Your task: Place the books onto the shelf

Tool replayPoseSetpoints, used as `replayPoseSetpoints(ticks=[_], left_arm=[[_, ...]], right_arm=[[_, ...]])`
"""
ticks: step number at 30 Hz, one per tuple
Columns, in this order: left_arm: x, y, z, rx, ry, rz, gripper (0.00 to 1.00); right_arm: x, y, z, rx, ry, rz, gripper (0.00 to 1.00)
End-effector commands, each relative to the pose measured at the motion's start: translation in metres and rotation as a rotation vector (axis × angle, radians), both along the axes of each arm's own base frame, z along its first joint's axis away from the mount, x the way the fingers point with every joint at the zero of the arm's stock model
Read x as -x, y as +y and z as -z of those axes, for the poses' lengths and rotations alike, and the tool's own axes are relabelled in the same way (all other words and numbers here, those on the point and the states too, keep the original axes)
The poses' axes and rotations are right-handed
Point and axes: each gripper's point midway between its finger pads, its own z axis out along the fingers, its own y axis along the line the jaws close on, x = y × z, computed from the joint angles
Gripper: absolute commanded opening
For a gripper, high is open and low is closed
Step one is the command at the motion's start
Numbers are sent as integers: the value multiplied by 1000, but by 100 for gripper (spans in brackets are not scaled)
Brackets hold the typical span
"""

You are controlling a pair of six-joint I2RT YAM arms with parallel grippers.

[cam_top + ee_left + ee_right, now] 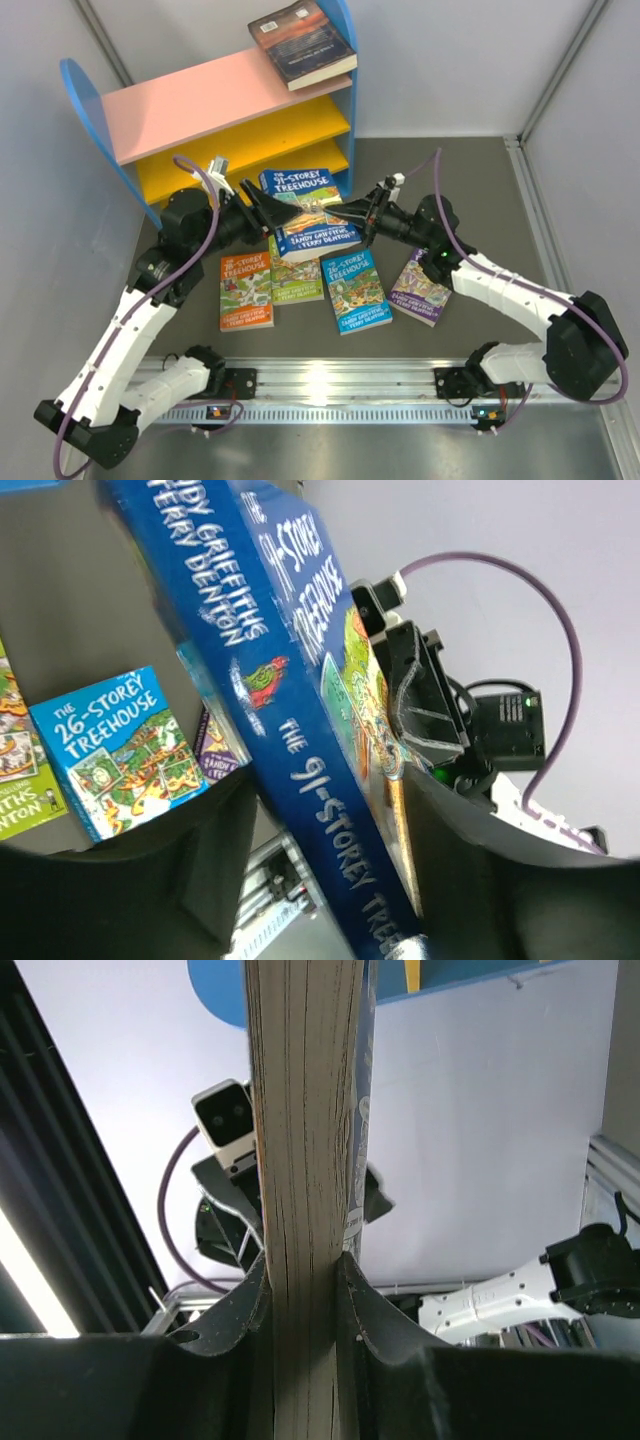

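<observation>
A blue "91-Storey Treehouse" book (300,215) hangs above the table between both arms. My left gripper (258,200) is closing on its spine end (300,680), one finger beside each cover. My right gripper (350,213) is shut on the opposite page edge (305,1110). A dark thicker book (302,42) lies on the shelf's pink top board (190,100). Flat on the table below lie an orange book (246,290), a green one (295,275), a blue "26-Storey" one (355,290) and a purple one (420,288).
The shelf's two yellow boards (250,135) face the arms, just behind the held book. Grey walls close in left, back and right. A metal rail (320,385) with the arm bases runs along the near edge.
</observation>
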Motion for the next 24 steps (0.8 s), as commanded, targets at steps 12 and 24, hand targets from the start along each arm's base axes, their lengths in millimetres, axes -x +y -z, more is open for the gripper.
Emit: replayPoseSetpoints(ticks=[12, 24], left_arm=[[5, 13, -36, -97, 20, -37, 29], [-11, 61, -142, -382, -233, -187, 0]], right_arm=[[21, -25, -74, -39, -233, -53, 0], [28, -31, -83, 17, -316, -80, 91]])
